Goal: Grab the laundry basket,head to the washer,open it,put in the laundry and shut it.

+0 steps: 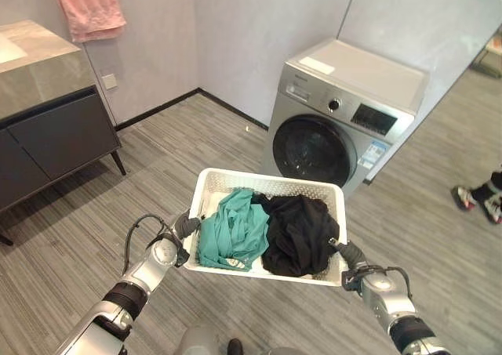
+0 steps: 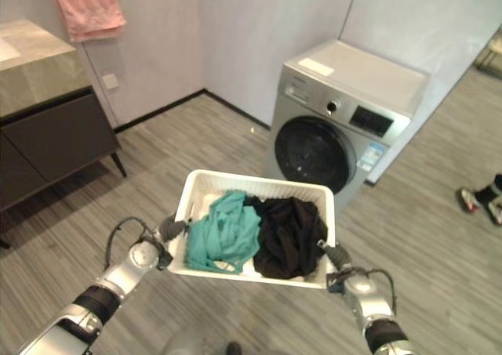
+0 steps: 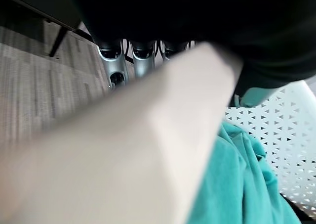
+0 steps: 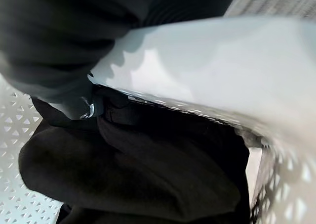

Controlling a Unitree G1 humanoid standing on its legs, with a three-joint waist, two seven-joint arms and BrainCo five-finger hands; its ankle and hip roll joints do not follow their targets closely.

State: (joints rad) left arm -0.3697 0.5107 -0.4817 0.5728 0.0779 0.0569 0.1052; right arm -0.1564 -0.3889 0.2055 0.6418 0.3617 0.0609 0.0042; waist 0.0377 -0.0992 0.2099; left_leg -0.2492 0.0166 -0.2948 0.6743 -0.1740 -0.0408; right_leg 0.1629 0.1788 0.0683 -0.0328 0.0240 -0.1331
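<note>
I hold a white perforated laundry basket (image 1: 271,184) in front of me, off the grey floor. My left hand (image 1: 182,228) grips its left rim (image 3: 148,150) and my right hand (image 1: 351,255) grips its right rim (image 4: 207,66). Inside lie a teal garment (image 1: 234,230) on the left and a black garment (image 1: 298,233) on the right. Just beyond the basket stands the silver washer (image 1: 345,112) in the corner, its round dark door (image 1: 314,150) shut and facing me.
A dark cabinet with a stone top (image 1: 47,128) stands at the left wall, and a pink towel (image 1: 88,6) hangs above it. A person's shoes (image 1: 478,198) show at the right edge. Open floor lies between the cabinet and the washer.
</note>
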